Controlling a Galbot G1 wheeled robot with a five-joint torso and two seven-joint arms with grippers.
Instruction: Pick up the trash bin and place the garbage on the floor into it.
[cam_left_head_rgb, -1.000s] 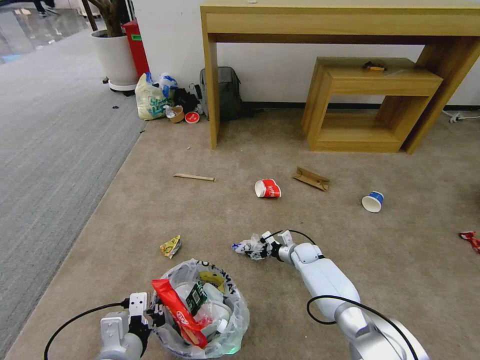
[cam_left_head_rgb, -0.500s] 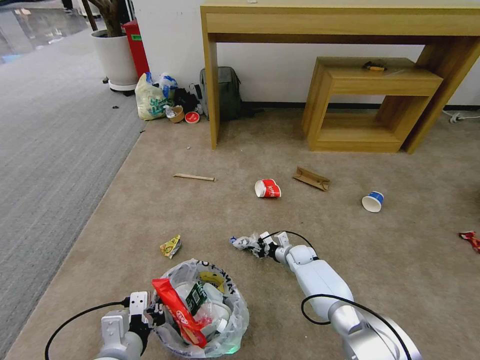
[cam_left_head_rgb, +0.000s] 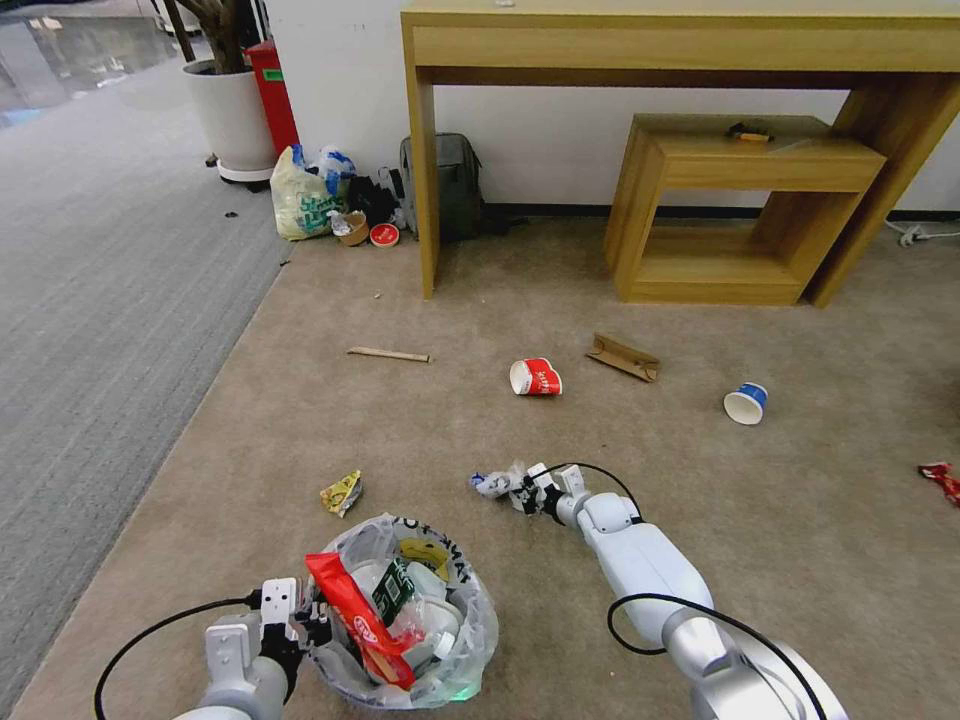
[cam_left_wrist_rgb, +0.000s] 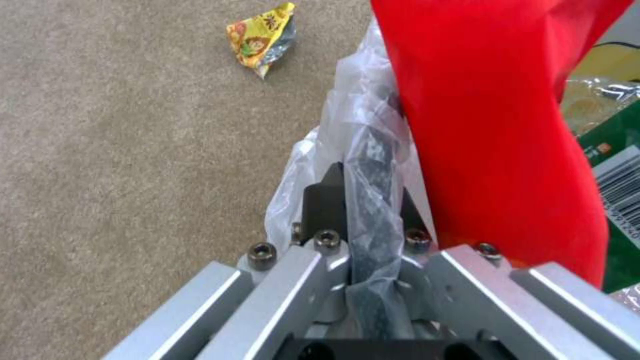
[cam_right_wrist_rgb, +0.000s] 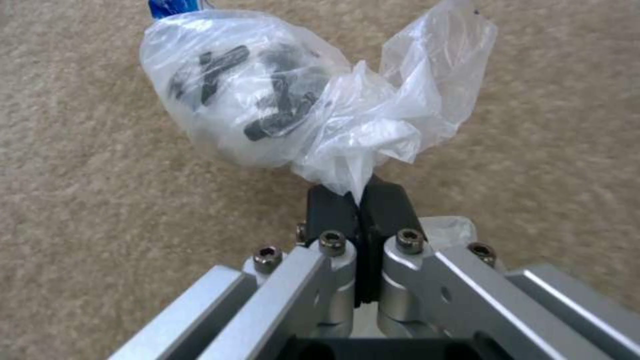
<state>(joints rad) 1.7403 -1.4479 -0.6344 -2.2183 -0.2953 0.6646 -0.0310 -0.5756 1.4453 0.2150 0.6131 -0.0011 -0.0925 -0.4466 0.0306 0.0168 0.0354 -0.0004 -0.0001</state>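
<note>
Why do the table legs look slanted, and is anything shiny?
Head view: the lens bends things near the edges, so the tall light-wood table leans; the polished floor mirrors light. Right wrist view: the crumpled clear plastic bag in the right gripper's fingers glints.

The trash bin (cam_left_head_rgb: 400, 620) has clear plastic around its sides. A red wrapper (cam_left_wrist_rgb: 493, 125) is cut off by the left wrist view's edge. The clear bag (cam_right_wrist_rgb: 293, 95) holds dark bits too blurred to identify.
</note>
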